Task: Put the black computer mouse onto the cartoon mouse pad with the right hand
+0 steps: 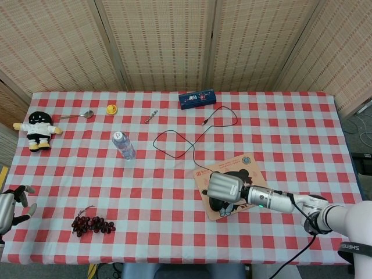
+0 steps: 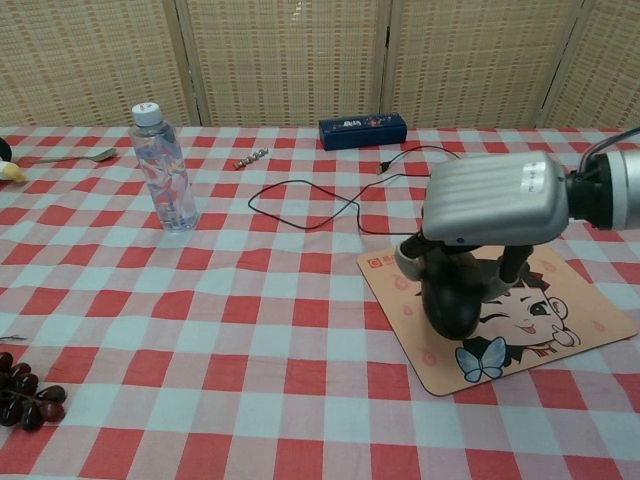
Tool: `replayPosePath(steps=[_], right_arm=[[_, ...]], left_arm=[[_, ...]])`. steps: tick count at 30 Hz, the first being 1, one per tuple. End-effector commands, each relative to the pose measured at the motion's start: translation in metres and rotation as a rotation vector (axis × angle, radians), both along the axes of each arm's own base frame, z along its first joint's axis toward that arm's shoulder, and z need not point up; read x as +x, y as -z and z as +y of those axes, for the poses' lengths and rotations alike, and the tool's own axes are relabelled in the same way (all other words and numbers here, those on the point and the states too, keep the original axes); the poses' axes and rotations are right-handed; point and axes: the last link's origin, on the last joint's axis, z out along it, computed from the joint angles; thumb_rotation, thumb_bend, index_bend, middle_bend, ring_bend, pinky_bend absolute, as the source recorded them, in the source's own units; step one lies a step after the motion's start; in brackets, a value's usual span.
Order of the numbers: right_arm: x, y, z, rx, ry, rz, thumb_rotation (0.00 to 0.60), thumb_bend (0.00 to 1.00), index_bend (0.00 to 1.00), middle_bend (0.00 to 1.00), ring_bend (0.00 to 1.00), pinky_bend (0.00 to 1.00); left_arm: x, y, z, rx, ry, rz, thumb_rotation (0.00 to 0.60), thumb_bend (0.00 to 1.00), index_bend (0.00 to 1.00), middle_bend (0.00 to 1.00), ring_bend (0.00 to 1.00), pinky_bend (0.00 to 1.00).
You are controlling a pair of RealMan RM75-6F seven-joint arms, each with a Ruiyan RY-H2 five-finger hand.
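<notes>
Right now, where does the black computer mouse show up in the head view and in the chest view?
Head view: black computer mouse low, right of centre, under the right hand, on the cartoon mouse pad.
Chest view: mouse right of centre, gripped over the pad.
Shared landmark: blue box at the table's far edge.

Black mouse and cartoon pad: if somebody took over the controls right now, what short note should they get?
Right hand grips the black computer mouse from above, over the cartoon mouse pad; whether it touches the pad I cannot tell.
Left hand is open at the table's near left edge, holding nothing.
Done: mouse picked up and brought over the pad.
Left: set it down, let go, pull the hand clear.
</notes>
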Motion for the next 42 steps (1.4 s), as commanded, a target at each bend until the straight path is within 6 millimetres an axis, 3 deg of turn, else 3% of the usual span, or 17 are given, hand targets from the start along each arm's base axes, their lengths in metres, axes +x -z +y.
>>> replayPosePath(steps=[1, 23, 42], right_arm=[[-0.009, -0.002, -0.002, 0.015, -0.026, 0.018, 0.600, 0.13, 0.54, 1.00, 1.00, 1.00], [-0.065, -0.016, -0.019, 0.089, -0.055, -0.004, 0.600, 0.12, 0.51, 1.00, 1.00, 1.00], [-0.069, -0.017, -0.036, 0.043, -0.136, 0.068, 0.600, 0.06, 0.47, 1.00, 1.00, 1.00]], left_arm=[[0.000, 0.000, 0.000, 0.000, -0.001, 0.000, 0.600, 0.33, 0.52, 0.64, 0.51, 0.60], [-0.003, 0.003, 0.002, -0.010, -0.017, 0.007, 0.600, 0.33, 0.52, 0.64, 0.51, 0.60], [-0.011, 0.014, 0.008, -0.039, -0.053, 0.027, 0.600, 0.33, 0.52, 0.64, 0.51, 0.60]])
